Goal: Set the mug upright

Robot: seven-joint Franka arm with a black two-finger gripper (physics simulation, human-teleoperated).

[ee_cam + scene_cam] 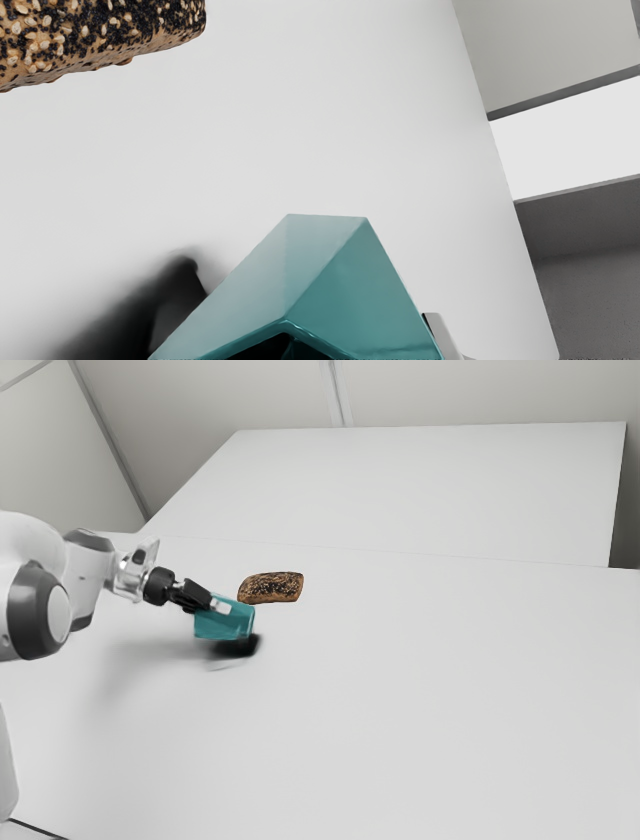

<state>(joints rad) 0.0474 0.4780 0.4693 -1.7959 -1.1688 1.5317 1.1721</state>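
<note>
teal mug [345, 290]: dark hollow, wrist view; exterior: whole bread [271, 588]

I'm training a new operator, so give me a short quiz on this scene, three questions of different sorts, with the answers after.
1. True or false: the gripper is nearer the bread than the mug.
2. In the exterior view, toward which side of the mug does the bread lie? A) that view's left B) that view's right
3. Fill in: the bread's crust is covered with ____.

Key: 1. False, it is at the mug. 2. B. 3. Seeds.
</note>
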